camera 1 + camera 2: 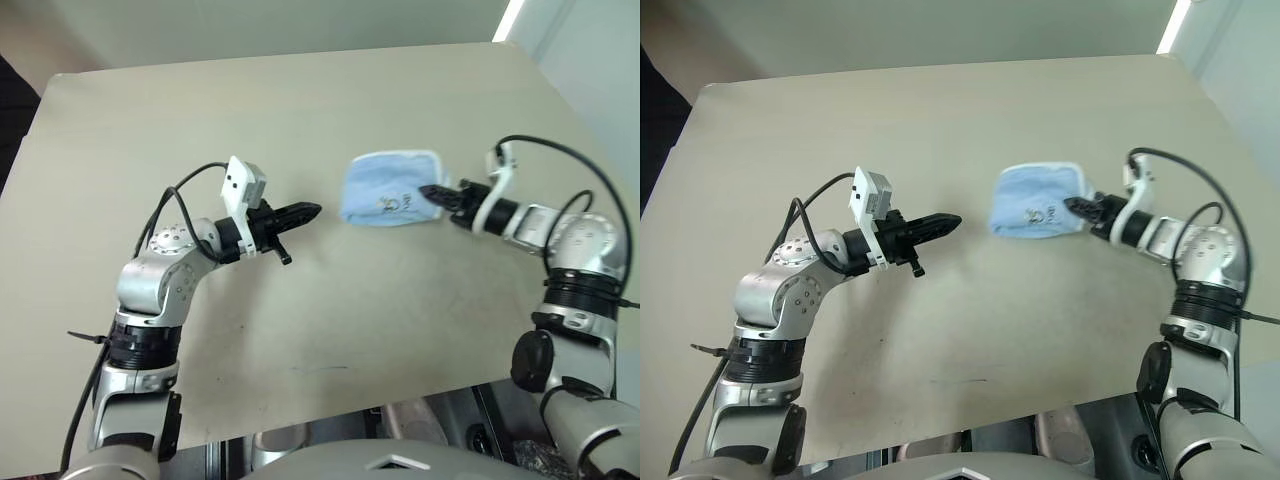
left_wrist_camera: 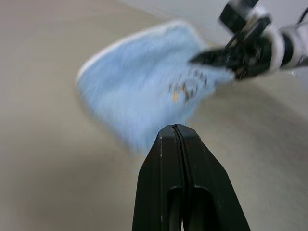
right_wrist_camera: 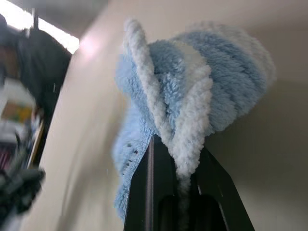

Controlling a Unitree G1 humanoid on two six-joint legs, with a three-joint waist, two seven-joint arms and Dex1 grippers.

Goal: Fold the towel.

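R gripper [image 1: 432, 192] pinches towel [image 1: 385, 187] edge, cloth bunched ahead of tips. Soft, light, floppy; grab corners by stitched hem. L gripper [image 1: 312, 210] closed, empty, well apart.

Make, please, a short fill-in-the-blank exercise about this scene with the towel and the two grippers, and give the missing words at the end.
1. The right gripper is shut on the ____ edging of the towel.
2. The left gripper is shut and holds ____.
3. The towel's colour is light ____.
4. The towel lies on a beige ____.

Missing words: whitish; nothing; blue; table
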